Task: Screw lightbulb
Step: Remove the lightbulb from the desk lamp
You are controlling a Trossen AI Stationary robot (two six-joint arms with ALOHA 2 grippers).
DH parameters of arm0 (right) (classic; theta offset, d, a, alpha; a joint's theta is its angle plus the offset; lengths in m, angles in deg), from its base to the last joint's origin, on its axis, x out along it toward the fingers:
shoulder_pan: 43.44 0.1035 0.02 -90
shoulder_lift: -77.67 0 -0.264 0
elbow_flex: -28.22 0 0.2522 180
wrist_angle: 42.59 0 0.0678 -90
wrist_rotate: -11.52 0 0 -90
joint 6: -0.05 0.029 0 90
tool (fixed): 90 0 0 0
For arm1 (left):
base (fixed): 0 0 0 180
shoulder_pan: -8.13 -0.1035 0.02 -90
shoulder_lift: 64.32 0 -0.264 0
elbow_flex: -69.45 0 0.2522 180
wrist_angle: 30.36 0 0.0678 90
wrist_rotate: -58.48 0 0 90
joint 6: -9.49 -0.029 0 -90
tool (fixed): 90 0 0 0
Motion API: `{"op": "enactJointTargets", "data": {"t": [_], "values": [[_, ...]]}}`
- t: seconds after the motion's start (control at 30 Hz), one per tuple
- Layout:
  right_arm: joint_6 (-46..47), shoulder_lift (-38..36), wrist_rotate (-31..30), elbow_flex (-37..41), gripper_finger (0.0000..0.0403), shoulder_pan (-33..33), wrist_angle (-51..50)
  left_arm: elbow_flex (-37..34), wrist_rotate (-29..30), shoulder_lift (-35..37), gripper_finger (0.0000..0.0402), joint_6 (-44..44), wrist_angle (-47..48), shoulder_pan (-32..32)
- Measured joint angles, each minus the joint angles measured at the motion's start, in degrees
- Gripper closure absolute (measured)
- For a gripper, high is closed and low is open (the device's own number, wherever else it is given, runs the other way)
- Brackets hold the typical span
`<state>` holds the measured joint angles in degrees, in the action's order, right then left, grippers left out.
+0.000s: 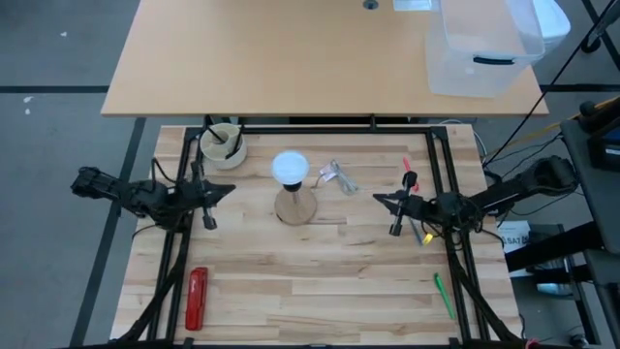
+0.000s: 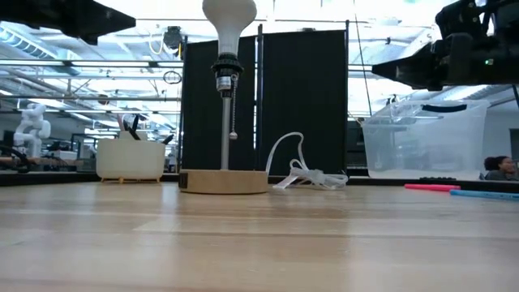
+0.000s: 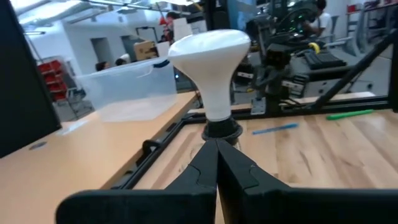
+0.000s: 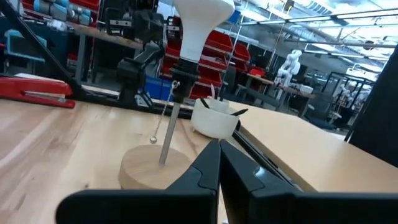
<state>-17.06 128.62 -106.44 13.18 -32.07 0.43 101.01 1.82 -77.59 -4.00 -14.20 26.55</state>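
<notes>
Black partition panels (image 2: 304,97) behind; seemingly an open, ceiling-lit workshop.

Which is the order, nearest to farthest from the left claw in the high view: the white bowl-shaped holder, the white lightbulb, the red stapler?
From the left claw:
1. White bowl-shaped holder, behind it, near the table's back edge.
2. White lightbulb, towards the table's middle, on the lamp.
3. Red stapler, at the front left.

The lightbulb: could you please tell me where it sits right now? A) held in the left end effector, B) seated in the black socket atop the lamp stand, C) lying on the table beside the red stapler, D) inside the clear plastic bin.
B: the lightbulb stands upright in the black socket on the pole above the wooden base, with both end effectors off to the sides.
</notes>
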Motion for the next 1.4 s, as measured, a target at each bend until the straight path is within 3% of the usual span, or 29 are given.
{"op": "enactJointTargets", "data": {"t": [0.33,0.47,0.57,0.7,0.83,1.0,1.23,1.4], "values": [[4.6,-15.9,0.0,0.0,0.0403,0.0,-20.0,0.0,0.2,7.0,0.0401,1.6,8.3,0.8],[4.7,-20.7,1.4,0.0,0.0403,-0.8,-22.9,0.0,0.2,8.9,0.0401,0.9,9.6,0.8],[4.8,-22.8,2.5,0.0,0.0403,-2.6,-24.9,-0.5,-0.3,10.1,0.0401,0.1,8.9,0.8],[6.5,-23.5,8.4,-0.2,0.0403,-7.4,-25.5,-4.9,-0.5,10.9,0.0401,-0.7,2.2,0.8],[7.5,-22.1,16.0,-3.6,0.0403,-13.3,-27.1,-11.8,-1.7,10.9,0.0401,-0.9,-7.4,0.2],[5.6,-17.4,25.7,-13.8,0.0403,-20.0,-34.8,-16.5,-5.0,10.5,0.0402,-0.2,-16.5,-2.1],[2.8,-5.9,39.3,-27.2,0.0403,-25.9,-35.3,-17.0,-11.1,4.7,0.0402,5.8,-20.0,-7.3],[2.7,3.3,41.8,-36.2,0.0401,-26.6,-35.3,-15.1,-13.1,-4.6,0.0401,6.5,-29.1,-10.5]]}}
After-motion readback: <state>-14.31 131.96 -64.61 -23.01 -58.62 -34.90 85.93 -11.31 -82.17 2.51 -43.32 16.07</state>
